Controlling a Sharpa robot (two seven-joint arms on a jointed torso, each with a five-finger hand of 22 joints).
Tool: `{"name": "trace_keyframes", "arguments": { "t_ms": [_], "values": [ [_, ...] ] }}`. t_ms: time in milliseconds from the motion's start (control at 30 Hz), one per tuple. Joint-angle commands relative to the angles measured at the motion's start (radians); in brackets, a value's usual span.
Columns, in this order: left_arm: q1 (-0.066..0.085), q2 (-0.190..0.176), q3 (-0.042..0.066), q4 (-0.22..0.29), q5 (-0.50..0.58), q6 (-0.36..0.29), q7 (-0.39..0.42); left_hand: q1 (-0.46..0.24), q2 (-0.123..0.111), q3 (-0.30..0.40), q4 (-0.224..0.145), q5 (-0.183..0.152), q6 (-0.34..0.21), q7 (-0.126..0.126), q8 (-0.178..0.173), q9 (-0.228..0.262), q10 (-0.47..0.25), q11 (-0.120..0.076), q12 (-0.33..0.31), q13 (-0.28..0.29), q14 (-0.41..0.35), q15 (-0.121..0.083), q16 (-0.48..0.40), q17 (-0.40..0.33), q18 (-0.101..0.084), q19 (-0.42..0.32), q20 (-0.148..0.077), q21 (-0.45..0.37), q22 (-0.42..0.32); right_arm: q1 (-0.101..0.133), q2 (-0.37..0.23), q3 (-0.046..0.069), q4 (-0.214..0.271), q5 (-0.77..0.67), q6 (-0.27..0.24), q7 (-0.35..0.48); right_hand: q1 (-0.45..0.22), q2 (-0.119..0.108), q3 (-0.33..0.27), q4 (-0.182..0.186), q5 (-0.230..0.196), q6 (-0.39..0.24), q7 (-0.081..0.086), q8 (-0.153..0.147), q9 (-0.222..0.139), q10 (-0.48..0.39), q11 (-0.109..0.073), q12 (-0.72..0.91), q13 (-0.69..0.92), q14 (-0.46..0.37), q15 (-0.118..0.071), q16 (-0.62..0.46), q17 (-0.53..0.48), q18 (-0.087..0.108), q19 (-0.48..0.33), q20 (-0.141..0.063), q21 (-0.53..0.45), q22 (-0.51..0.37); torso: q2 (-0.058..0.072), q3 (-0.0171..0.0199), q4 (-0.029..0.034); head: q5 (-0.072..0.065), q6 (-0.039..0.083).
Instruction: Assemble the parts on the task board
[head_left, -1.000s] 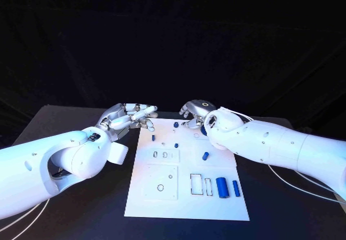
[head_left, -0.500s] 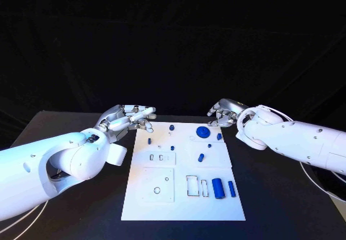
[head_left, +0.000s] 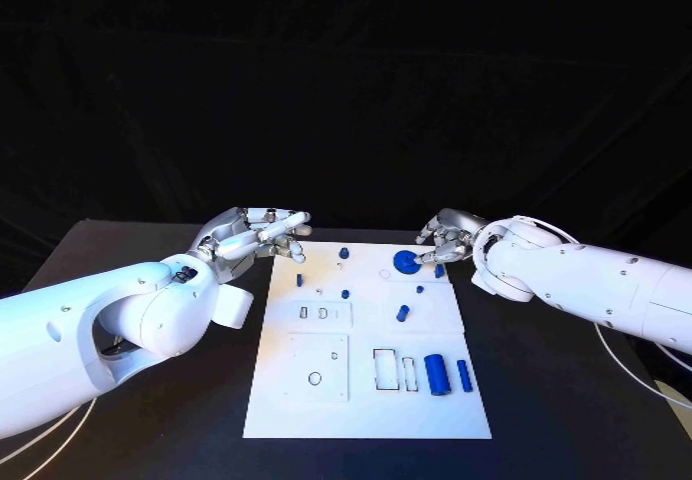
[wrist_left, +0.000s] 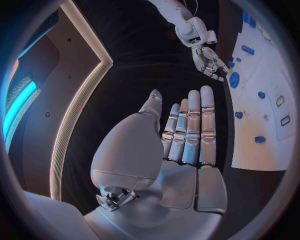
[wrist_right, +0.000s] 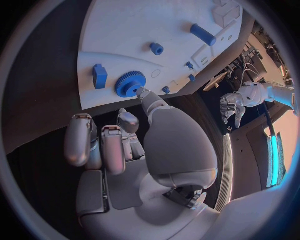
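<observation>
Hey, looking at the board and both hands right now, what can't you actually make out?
- Whether the right hand touches the blue gear: the right wrist view shows a fingertip at its rim, contact unclear.
- Small blue parts on the task board: too small in the head view to identify.

Looking down from the head, steeply, onto the task board (head_left: 368, 400) with both arms reaching in; close behind the left hand (wrist_left: 181, 145) at the left wrist, facing across the board's far end toward the right hand (wrist_left: 209, 60); tight behind the right hand at the right wrist, sharing the blue gear (wrist_right: 130, 83)
</observation>
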Motion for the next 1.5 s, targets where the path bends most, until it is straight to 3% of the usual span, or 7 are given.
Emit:
{"name": "trace_keyframes", "arguments": {
  "t_ms": [33, 167, 667, 1500],
  "values": [
    [0.001, 0.002, 0.001, 0.000, 0.004, 0.019, 0.005, 0.002, 0.010, -0.005, -0.002, -0.002, 0.002, 0.005, -0.004, -0.001, -0.006, 0.002, -0.005, 0.001, -0.007, 0.000, -0.006, -0.001, 0.008, -0.009, -0.001, 0.005, 0.001, -0.005, 0.005, 0.000, -0.005, -0.007, 0.034, -0.007, 0.003, 0.004, -0.010, 0.002, 0.003, -0.009, 0.001, 0.004, 0.002, 0.007, 0.001, 0.010, 0.013, 0.077, 0.008, 0.009, 0.124, -0.012, 0.009, 0.003, 0.004, 0.003, 0.002, 0.0007, 0.0016, 0.000, -0.001],
    [0.001, 0.001, 0.001, -0.001, 0.004, 0.019, 0.005, 0.002, 0.010, -0.005, -0.002, -0.002, 0.002, 0.005, -0.004, -0.001, -0.006, 0.002, -0.005, 0.001, -0.007, 0.000, -0.006, -0.001, 0.008, -0.009, -0.001, 0.005, 0.001, -0.009, 0.014, 0.000, -0.011, -0.018, 0.028, -0.007, 0.004, 0.005, -0.013, 0.004, 0.003, -0.012, 0.002, 0.008, 0.004, 0.014, 0.002, 0.023, 0.030, 0.079, 0.010, 0.015, 0.134, -0.014, 0.013, 0.004, 0.008, 0.009, 0.001, 0.0010, -0.0013, 0.003, -0.003],
    [0.001, 0.002, 0.001, -0.002, 0.004, 0.019, 0.004, 0.002, 0.010, -0.005, -0.002, -0.002, 0.002, 0.005, -0.004, -0.001, -0.006, 0.002, -0.005, 0.001, -0.007, 0.000, -0.006, -0.001, 0.008, -0.009, -0.001, 0.005, 0.001, -0.011, 0.044, -0.003, -0.029, -0.061, 0.021, -0.005, 0.011, 0.013, -0.018, 0.009, 0.006, -0.011, 0.002, 0.026, 0.015, 0.058, 0.002, 0.088, 0.118, 0.083, 0.011, 0.030, 0.160, -0.016, 0.019, 0.006, 0.016, 0.022, 0.003, 0.0013, 0.0006, 0.005, -0.002],
    [0.001, 0.001, 0.001, -0.004, 0.004, 0.019, 0.001, 0.004, 0.013, -0.004, -0.004, -0.002, 0.002, 0.005, -0.004, -0.001, -0.006, 0.002, -0.005, 0.001, -0.007, 0.000, -0.008, -0.002, 0.009, -0.012, 0.000, 0.007, 0.002, -0.023, 0.065, -0.006, -0.055, -0.078, 0.045, -0.005, 0.021, 0.033, -0.012, 0.009, 0.018, 0.012, -0.002, 0.060, 0.031, 0.096, 0.000, 0.149, 0.202, 0.088, 0.011, 0.047, 0.188, -0.020, 0.030, 0.007, 0.029, 0.045, 0.003, 0.0020, 0.0002, 0.007, -0.012]
  ]
}}
